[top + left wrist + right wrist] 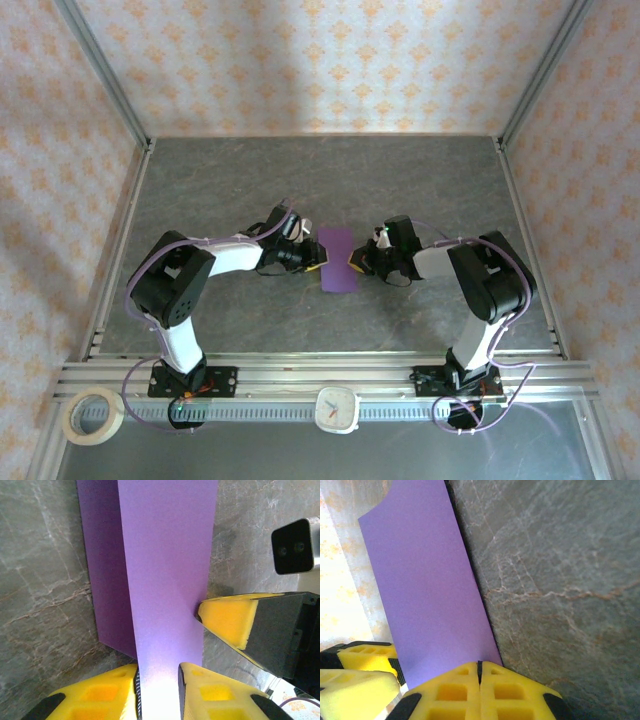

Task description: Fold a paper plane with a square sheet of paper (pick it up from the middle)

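In the middle of the table [220,190], the paper [337,262] sits between the two grippers, folded to a narrow strip with one flap lifted. The right gripper [480,669] is clamped tight on the flap's edge. The left gripper [158,677] has its jaws a little apart, and as far as I can see they straddle the flap rather than pinch it. My worry is the pull. If the arms move unevenly, the thin sheet could tear or slip out of that one pinch. A skewed press would set the crease crooked, and every later fold would inherit it. Let go early, the flap may spring back.
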Controlling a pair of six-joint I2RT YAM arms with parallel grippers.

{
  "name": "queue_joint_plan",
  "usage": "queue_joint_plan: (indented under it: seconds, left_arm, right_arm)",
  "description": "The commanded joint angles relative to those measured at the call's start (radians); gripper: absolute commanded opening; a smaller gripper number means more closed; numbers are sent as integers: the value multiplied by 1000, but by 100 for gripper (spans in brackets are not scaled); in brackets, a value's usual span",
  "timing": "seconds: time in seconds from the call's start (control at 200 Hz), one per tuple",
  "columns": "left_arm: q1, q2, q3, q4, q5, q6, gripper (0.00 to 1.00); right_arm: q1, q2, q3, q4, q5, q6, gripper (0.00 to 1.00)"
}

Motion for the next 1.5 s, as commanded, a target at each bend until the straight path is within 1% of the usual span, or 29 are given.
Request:
queue_joint_plan:
  seconds: [0.0,0.06,0.125,0.2,0.245,0.31,0.355,0.43,0.505,0.55,0.641,0.726,0.806,0.901,0.976,1.071,1.146,1.206,1.286,1.406,1.491]
  left_arm:
    - [-11,-21,-19,43,17,1,25]
    - [-12,-22,-18,42,16,3,24]
    - [-11,-18,-19,37,10,5,20]
    - [-11,-16,-21,37,2,2,10]
    - [-11,-16,-23,39,-2,-1,7]
    - [-11,-19,-21,36,-3,0,5]
    - [-11,-24,-19,36,-3,0,3]
    - [-6,-36,-20,44,3,-5,2]
    - [1,-46,-30,81,51,-17,0]
    - [6,-54,-28,77,54,-14,0]
    - [19,-64,-26,52,51,-1,0]
    - [34,-65,-25,51,74,-1,0]
    - [38,-62,-14,42,85,4,0]
    - [39,-53,-1,28,89,13,0]
    - [38,-51,3,24,86,9,0]
    - [39,-52,0,18,84,12,0]
    - [39,-54,0,9,77,17,0]
    - [38,-54,-2,10,74,16,0]
    - [38,-52,-2,11,74,15,0]
    - [38,-52,-6,14,72,13,0]
    - [39,-51,-10,17,72,11,0]
  right_arm:
    - [-1,21,-38,-88,65,14,6]
    - [-2,19,-40,-84,64,14,6]
    - [-1,19,-40,-77,57,15,6]
    - [-2,11,-42,-48,36,17,7]
    - [-2,3,-45,-23,20,17,9]
    - [-1,-21,-44,13,-15,17,15]
    - [-2,-49,-41,33,-37,12,23]
    - [-1,-119,-36,22,-10,-15,31]
    - [2,-205,-36,-32,87,-66,38]
    - [14,-263,-52,-44,154,-96,43]
    - [52,-391,-104,-56,300,-181,41]
    - [140,-508,-152,-86,484,-304,40]
    - [242,-570,-198,-72,596,-404,41]
    - [366,-571,-231,-24,690,-489,46]
    - [451,-571,-236,0,761,-567,47]
    - [541,-517,-210,0,864,-660,51]
    - [605,-468,-175,-12,975,-713,51]
    - [637,-429,-169,5,1001,-758,51]
    - [678,-377,-142,-19,1043,-814,51]
    - [733,-336,-132,-3,1092,-853,52]
    - [747,-308,-142,25,1121,-867,54]
